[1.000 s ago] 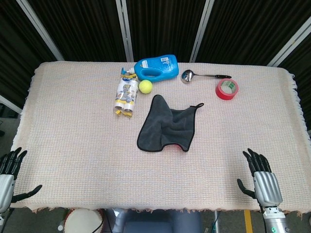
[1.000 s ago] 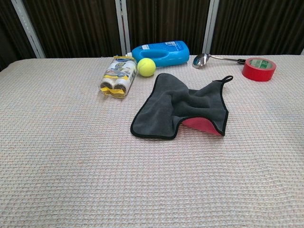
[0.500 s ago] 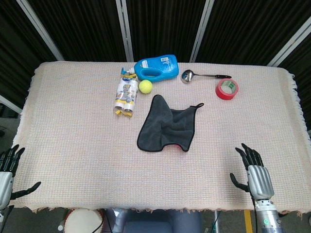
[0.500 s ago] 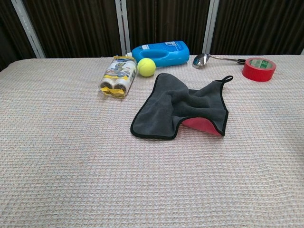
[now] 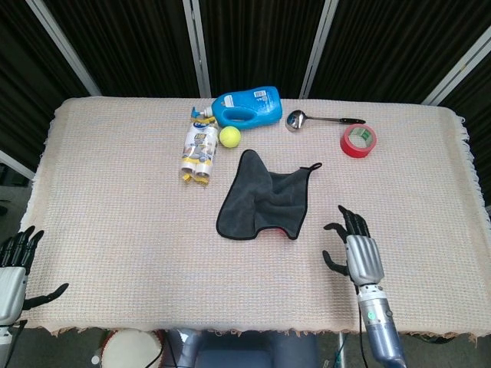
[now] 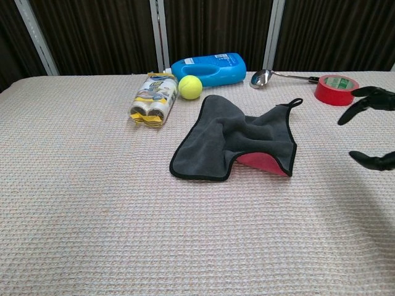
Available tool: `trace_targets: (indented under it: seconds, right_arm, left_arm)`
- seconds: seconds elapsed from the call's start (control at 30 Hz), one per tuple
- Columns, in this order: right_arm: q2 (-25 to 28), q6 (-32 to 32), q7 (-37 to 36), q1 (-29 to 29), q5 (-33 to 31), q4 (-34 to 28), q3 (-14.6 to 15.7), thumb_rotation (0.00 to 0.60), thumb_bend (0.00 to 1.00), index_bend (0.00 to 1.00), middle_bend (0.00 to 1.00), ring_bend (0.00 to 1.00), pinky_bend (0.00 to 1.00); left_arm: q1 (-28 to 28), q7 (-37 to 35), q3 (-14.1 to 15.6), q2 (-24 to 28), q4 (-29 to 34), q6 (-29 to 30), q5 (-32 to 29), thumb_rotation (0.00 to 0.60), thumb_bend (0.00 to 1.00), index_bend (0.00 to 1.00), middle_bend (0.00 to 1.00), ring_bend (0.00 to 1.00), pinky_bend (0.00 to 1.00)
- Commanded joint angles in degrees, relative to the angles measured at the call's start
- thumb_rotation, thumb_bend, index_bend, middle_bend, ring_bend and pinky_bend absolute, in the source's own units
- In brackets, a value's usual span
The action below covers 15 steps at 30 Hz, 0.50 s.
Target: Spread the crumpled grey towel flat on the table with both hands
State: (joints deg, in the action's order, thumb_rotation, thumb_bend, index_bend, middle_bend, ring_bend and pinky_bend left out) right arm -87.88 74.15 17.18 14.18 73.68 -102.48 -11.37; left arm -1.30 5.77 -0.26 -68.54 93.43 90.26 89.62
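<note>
Towel lies crumpled; right hand hovers beside it, fingers spread.

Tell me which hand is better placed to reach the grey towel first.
Right. The right hand hovers open over the table close beside the grey towel, while the left hand sits at the table's near left edge, far away.

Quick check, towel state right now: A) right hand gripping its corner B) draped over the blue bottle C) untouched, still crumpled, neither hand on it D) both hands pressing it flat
C: the grey towel lies bunched with a red underside showing in the chest view, while the right hand hovers open beside it and the left hand sits at the table's near-left edge.
</note>
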Motion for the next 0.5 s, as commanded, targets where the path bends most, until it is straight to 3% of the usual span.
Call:
trace_targets:
  seconds: [0.03,0.17,0.5]
  right_arm:
    - [-4.5,-2.1,4.2,3.3,-4.4,1.6,-2.5,0.6,0.37,0.33,0.07,0.0,0.04]
    - [-8.6,-2.7,7.0,5.5,-7.4,4.4,-3.5,0.6,0.37,0.32,0.07,0.0,0.04]
    - [-17.0,-3.2,8.0,8.5,-11.5,12.4,-3.9,0.6,0.37,0.14,0.07,0.0,0.04]
  left_arm:
    - [0.0,0.1,-0.1,0.0,-0.2,-0.1,-0.2,0.6,0.01,0.0,0.0,0.0,0.06]
    - [0.2,-0.2,-0.3,0.0,-0.1,-0.2,-0.6,0.6,0.01,0.0,0.0,0.0,0.06]
    - [0.4,-0.2,-0.6,-0.1,-0.1,-0.4,-1.1,0.6,0.01,0.0,0.0,0.0,0.06]
